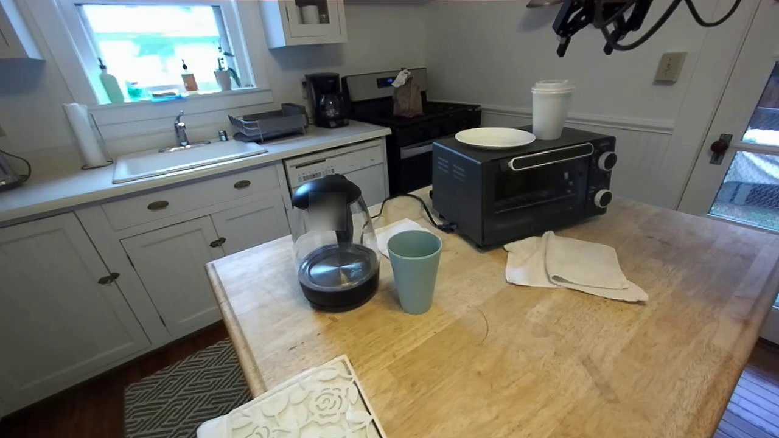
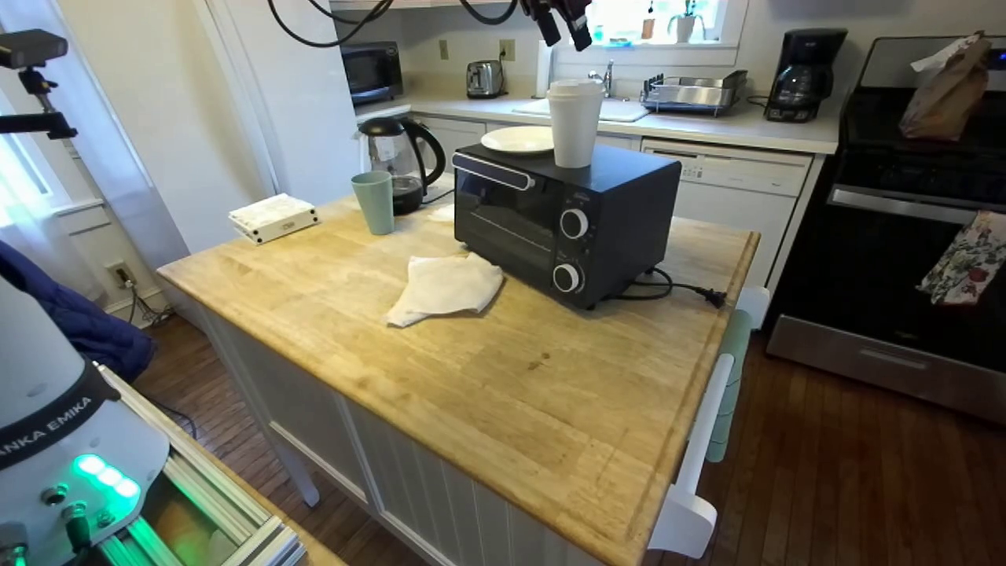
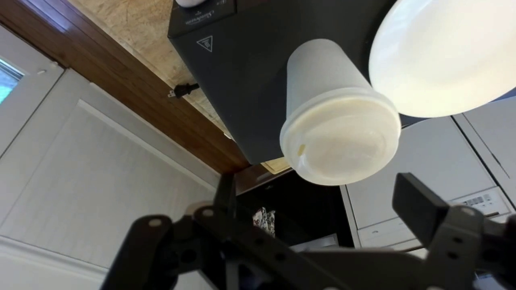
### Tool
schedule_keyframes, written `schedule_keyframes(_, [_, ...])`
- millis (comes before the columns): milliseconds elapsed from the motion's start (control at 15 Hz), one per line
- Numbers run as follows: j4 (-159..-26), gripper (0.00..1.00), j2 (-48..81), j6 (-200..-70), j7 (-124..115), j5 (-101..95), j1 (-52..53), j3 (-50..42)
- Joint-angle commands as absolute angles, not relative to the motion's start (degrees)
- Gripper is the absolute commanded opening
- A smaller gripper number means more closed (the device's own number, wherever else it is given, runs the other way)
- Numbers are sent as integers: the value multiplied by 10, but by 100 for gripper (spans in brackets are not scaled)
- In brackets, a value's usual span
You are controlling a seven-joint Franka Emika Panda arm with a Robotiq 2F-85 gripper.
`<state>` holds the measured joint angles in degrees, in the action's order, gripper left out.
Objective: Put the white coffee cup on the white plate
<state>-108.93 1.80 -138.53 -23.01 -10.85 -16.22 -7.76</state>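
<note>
The white coffee cup with a white lid stands upright on top of the black toaster oven; it also shows in an exterior view. The white plate lies flat on the oven beside the cup; it also shows in an exterior view. In the wrist view the cup is centred with its lid facing the camera, and the plate is at upper right. My gripper is open and empty above the cup, apart from it; its spread fingers show in the wrist view.
The toaster oven stands on the wooden table. A glass kettle, a green cup, a folded cloth and a white carved box are also on the table. An oven cord trails on the tabletop.
</note>
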Motion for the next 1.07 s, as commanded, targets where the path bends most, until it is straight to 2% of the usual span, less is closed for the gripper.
schedule_keyframes(0, [-1084,100,19,-1363,-231,-99,-145,-98])
schedule_keyframes(667, [-1048,100,37,-1319,-211,20,-155,-139])
schedule_keyframes(1000, [-1006,100,66,-1256,-230,5,-153,-143])
